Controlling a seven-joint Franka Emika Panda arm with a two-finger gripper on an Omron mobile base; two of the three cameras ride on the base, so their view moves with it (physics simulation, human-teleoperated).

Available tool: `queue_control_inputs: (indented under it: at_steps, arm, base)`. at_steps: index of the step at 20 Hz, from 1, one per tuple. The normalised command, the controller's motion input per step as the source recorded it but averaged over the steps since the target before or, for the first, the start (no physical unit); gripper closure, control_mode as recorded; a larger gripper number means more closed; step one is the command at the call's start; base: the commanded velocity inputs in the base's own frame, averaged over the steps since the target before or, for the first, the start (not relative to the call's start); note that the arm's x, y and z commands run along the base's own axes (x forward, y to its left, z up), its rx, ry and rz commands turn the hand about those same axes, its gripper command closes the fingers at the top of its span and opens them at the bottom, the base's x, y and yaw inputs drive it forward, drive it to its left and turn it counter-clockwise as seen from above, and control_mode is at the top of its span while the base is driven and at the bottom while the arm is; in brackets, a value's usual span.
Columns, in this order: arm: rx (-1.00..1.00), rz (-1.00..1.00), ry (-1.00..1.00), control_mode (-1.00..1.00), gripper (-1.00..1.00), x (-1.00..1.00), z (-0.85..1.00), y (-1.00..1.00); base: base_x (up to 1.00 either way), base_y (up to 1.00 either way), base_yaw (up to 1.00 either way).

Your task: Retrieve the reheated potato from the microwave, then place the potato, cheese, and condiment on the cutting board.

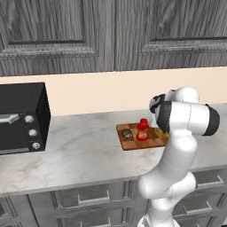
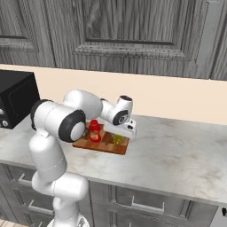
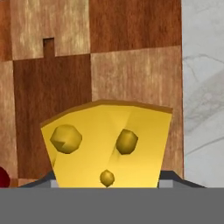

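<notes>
The yellow cheese wedge (image 3: 107,146) sits between my gripper (image 3: 107,183) fingertips, whose pads press its two sides, low over the right end of the checkered cutting board (image 3: 131,74). In the right base view the gripper (image 2: 119,135) points down at the cheese (image 2: 117,139) on the board (image 2: 106,146). The red condiment bottle (image 1: 142,129) stands upright mid-board, and the potato (image 1: 128,134) lies on the board's left part. My arm partly hides the cheese (image 1: 160,132) in the left base view. The microwave is at the counter's left end.
A black microwave with knobs stands at the counter's left end. Pale marble counter (image 1: 80,155) spreads around the board, with drawers (image 1: 93,197) below and dark wood cabinets (image 1: 57,31) above. The board's right edge meets bare counter (image 3: 203,87).
</notes>
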Motion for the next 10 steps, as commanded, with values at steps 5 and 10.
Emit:
queue_control_inputs:
  at_steps: [5, 10]
  arm:
    - [0.01, 0.00, -0.12, -1.00, 1.00, 0.30, -0.19, 0.02]
    - [0.00, -0.03, -0.02, -1.00, 1.00, 0.14, -0.22, 0.17]
  base:
    - [0.00, 0.00, 0.00]
    - [0.00, 0.00, 0.00]
